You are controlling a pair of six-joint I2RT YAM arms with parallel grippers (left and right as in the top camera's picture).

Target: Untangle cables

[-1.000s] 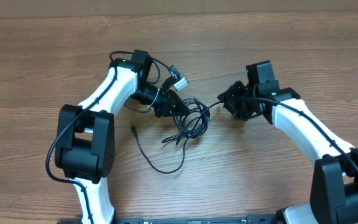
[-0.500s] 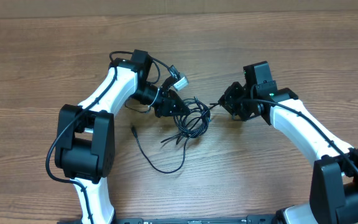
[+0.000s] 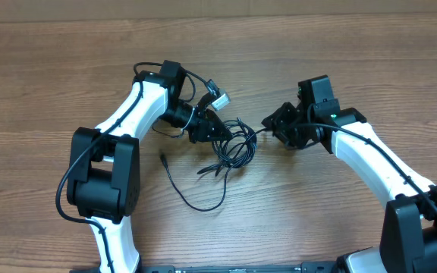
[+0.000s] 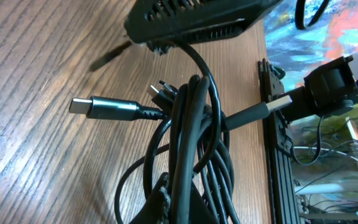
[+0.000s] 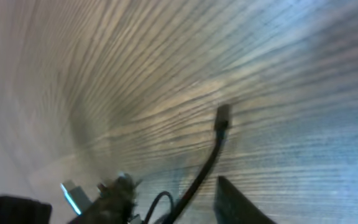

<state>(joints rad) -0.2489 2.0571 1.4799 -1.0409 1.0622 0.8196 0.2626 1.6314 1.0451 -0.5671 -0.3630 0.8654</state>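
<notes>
Your cables (image 3: 234,148) hang as one black tangle above the wooden table (image 3: 51,76), near its middle, between the two arms.

- Left gripper (image 3: 212,130): at the tangle's left edge, jaws closed down on the bundle. In the left wrist view several cords run together between the fingers. A dark plug with a metal tip (image 4: 101,107) sticks out to one side and a second plug (image 4: 272,107) to the other, both held clear of the wood.
- Right gripper (image 3: 273,123): just right of the tangle. One cord end (image 5: 221,118) reaches toward it. The right wrist view is blurred, so you cannot tell how wide the jaws stand or whether they touch that cord.
- Loose strand (image 3: 196,201): trails out of the tangle toward the left arm's base, in an open curve on the table.
</notes>
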